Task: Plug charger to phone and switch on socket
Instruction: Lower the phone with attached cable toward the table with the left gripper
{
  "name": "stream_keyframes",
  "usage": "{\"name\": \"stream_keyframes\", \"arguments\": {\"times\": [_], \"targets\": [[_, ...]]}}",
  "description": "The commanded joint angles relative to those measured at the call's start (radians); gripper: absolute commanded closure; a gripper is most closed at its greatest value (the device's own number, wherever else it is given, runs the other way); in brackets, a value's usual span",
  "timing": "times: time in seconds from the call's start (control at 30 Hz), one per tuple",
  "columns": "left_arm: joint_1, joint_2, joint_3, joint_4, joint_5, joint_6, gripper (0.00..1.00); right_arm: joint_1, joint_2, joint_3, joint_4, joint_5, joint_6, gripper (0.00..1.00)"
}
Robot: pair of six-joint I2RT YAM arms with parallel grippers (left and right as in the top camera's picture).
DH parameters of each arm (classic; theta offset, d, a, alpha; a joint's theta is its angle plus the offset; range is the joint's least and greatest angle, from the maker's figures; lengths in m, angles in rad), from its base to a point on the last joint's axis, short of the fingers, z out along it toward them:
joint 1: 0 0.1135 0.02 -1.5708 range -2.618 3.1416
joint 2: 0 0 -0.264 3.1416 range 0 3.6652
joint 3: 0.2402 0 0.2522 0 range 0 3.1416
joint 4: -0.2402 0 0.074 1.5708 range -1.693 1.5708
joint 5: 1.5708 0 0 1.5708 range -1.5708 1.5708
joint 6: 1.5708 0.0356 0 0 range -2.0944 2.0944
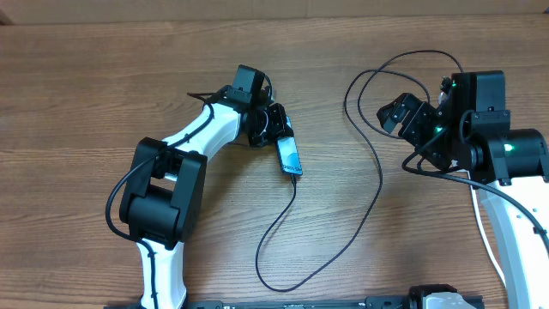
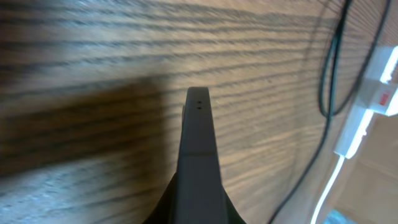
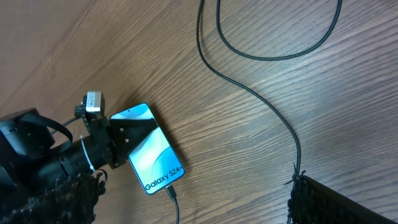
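Looks like a robot lab: white-and-black left arm point(image 1: 202, 137) and right arm point(image 1: 506, 150) at a plain wooden table point(image 1: 77, 103), black wire point(image 1: 380, 184) lying loose.
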Motion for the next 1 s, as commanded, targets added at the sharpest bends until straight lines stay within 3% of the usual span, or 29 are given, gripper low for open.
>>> {"name": "stream_keyframes", "arguments": {"times": [0.0,0.8,0.97], "targets": [[-0.008,-0.011,-0.019,0.008,-0.06,-0.014,0.96,-0.003,-0.01,0.01,0.002,0.014,-0.008,0.0],[-0.01,-0.011,-0.032,-0.002,-0.1,0.006,0.95,-0.003,-0.009,0.01,0.002,0.014,-0.008,0.0],[-0.01,-0.011,-0.035,-0.002,-0.1,0.006,0.85,-0.003,-0.009,0.009,0.002,0.014,-0.008,0.0]]}}
